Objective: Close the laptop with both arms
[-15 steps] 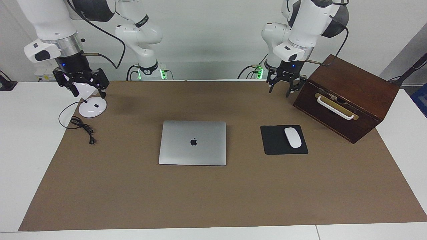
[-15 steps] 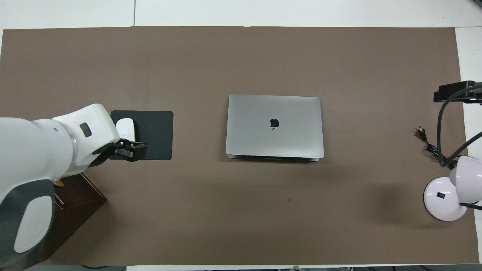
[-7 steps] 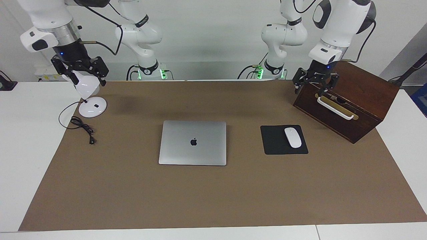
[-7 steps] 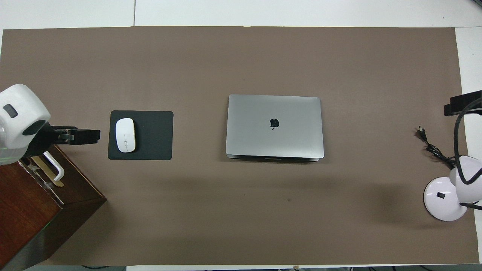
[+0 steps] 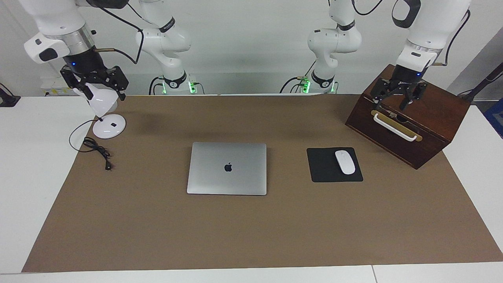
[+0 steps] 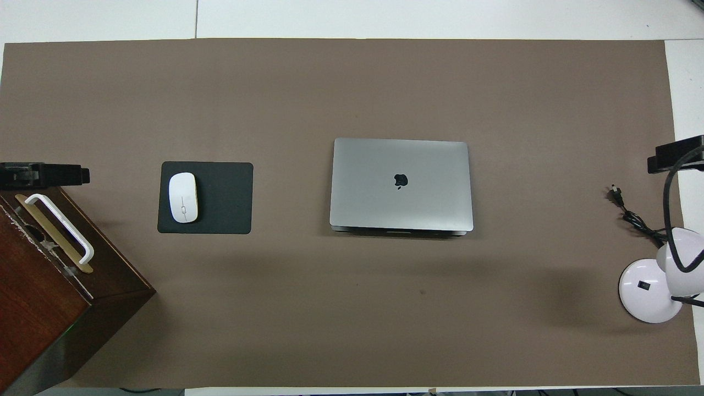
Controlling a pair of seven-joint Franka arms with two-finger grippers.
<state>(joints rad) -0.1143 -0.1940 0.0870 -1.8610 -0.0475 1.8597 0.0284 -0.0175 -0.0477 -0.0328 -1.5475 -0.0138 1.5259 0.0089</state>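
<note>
silver laptop lies shut and flat in the middle of the brown mat, both arms raised at the table's ends.

facing view: the left gripper hangs over the dark wooden box, its fingers spread apart and holding nothing; the right gripper hangs over the white desk lamp, fingers also spread and empty. a white mouse sits on the black mouse pad, between laptop and box. overhead view: the laptop rests lid shut, logo up; the left gripper shows only as a dark bar just over the box, the right gripper as a dark bar near the lamp, so there i cannot tell their spread.
</note>
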